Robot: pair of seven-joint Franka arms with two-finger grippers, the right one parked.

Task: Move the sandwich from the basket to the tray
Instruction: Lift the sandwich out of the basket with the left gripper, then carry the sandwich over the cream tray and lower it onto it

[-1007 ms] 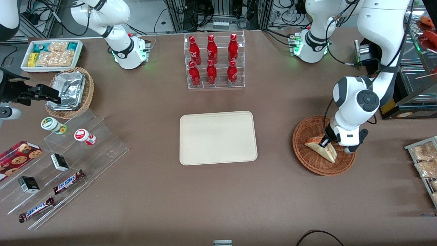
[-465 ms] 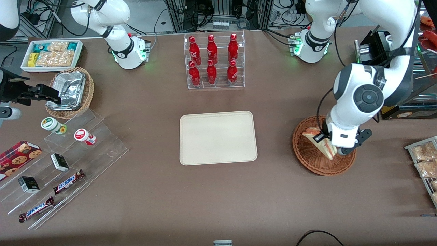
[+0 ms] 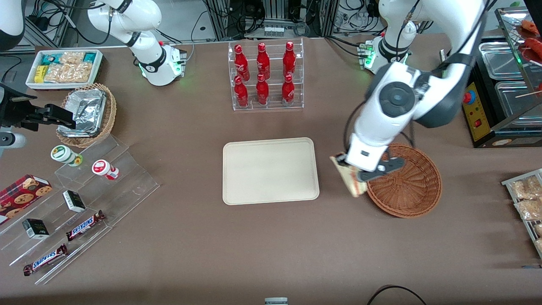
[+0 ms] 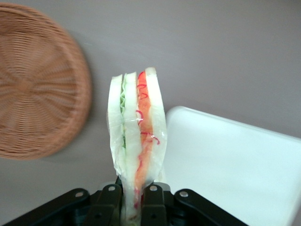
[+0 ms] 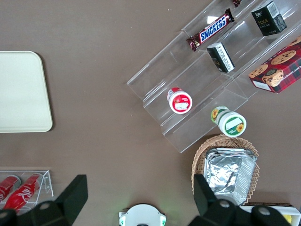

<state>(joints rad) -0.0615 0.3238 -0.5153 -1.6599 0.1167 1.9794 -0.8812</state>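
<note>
The sandwich is clamped upright between the closed jaws of the gripper, held above the table between the basket and the tray.

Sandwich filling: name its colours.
Green and red-orange layers between white bread of the wrapped triangular sandwich, held by the gripper; clearest in left wrist view.

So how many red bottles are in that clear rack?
6. They stand in the clear rack, three bottles on the upper step and three on the lower one. The gripper, carrying the sandwich, is nearer the front camera, between basket and tray.
</note>
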